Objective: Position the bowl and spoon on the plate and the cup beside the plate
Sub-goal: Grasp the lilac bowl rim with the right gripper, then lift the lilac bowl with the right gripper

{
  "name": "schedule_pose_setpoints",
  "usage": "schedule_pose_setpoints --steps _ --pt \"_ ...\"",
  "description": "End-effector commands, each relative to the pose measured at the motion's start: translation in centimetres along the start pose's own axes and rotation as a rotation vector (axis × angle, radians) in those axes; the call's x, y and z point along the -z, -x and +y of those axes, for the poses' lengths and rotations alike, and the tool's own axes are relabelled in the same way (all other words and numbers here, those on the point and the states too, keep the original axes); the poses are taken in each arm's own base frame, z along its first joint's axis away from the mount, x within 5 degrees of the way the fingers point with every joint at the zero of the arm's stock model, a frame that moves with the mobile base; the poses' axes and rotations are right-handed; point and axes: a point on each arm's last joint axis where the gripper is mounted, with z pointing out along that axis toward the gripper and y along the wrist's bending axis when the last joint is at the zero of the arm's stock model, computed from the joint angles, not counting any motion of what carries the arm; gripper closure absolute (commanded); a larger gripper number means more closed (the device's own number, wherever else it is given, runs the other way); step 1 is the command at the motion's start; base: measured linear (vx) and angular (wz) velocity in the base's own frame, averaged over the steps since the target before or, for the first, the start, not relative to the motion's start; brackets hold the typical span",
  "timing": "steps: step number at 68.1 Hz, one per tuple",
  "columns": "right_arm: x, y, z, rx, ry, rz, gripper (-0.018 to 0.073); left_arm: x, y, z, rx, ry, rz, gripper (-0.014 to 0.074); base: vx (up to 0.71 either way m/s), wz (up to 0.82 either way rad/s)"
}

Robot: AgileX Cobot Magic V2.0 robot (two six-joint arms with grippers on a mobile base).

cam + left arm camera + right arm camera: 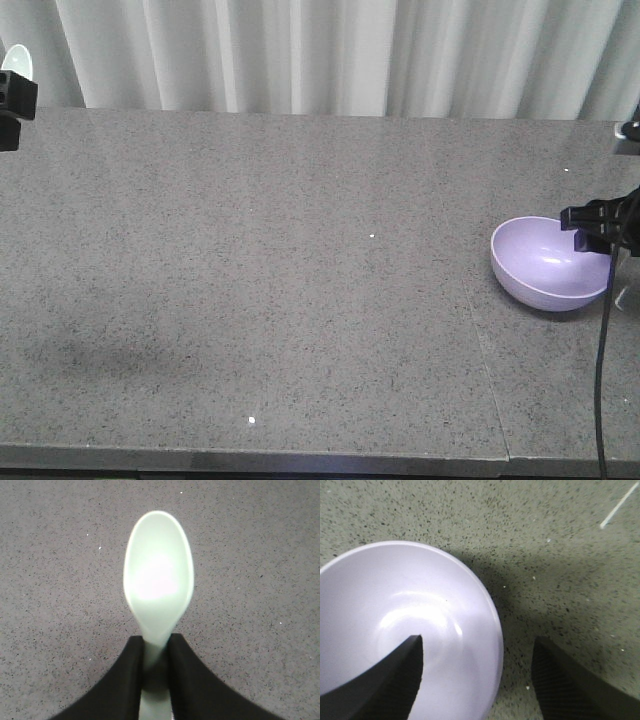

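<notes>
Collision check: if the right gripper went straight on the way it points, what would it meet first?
Probably the bowl. The right gripper is open and straddles its rim, one finger over the inside, the other over the table. The inner finger likely touches bowl first; depth unclear.

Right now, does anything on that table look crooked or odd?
The bowl, far right in the front view, sits flat, not tipped, its rim straddled by the open right tool. Nothing looks spilled or broken.
</notes>
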Motion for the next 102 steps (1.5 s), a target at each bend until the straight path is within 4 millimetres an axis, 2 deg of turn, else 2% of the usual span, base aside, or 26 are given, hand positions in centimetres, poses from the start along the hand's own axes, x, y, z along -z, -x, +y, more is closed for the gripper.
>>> schedule_pose_setpoints --steps 1,12,24,32,47,56,63,71,88,102 --pt "0.3 1.5 -0.2 0.005 -0.003 -0.095 0.0101 1.4 0.5 -0.2 0.001 -0.032 -0.088 0.0603 0.00 0.00" --pt "-2.0 1.2 -0.3 0.001 -0.003 -0.052 0.0101 1.4 0.5 -0.2 0.001 -0.032 -0.088 0.0603 0.00 0.00" --pt "-3.1 1.0 -0.4 -0.006 0.001 -0.027 0.0147 1.4 0.5 -0.2 0.001 -0.032 -0.088 0.0603 0.00 0.00" --pt "-3.2 1.0 -0.3 -0.011 0.004 -0.026 0.0256 1.4 0.5 -0.2 0.001 -0.032 -0.088 0.0603 0.00 0.00" --pt "-3.1 0.9 -0.3 -0.013 0.007 -0.021 0.0578 1.4 0.5 -0.2 0.001 -0.032 -0.088 0.0603 0.00 0.00" --pt "-2.6 1.0 -0.2 -0.012 0.007 -0.028 0.0571 1.4 0.5 -0.2 0.001 -0.032 -0.088 0.0603 0.00 0.00" --pt "-1.2 1.2 -0.1 -0.014 0.012 -0.051 0.0570 1.4 0.5 -0.2 0.001 -0.032 -0.088 0.0603 0.00 0.00" --pt "1.5 1.3 0.1 -0.015 0.021 -0.088 0.0570 1.4 0.5 -0.2 0.001 -0.032 -0.088 0.0603 0.00 0.00" --pt "9.5 0.4 0.6 0.000 0.032 -0.192 0.0570 1.4 0.5 -0.2 0.001 -0.032 -0.088 0.0603 0.00 0.00" --pt "15.6 -2.0 1.0 0.027 0.035 -0.237 0.0570 1.4 0.5 -0.2 0.001 -0.032 -0.088 0.0603 0.00 0.00"
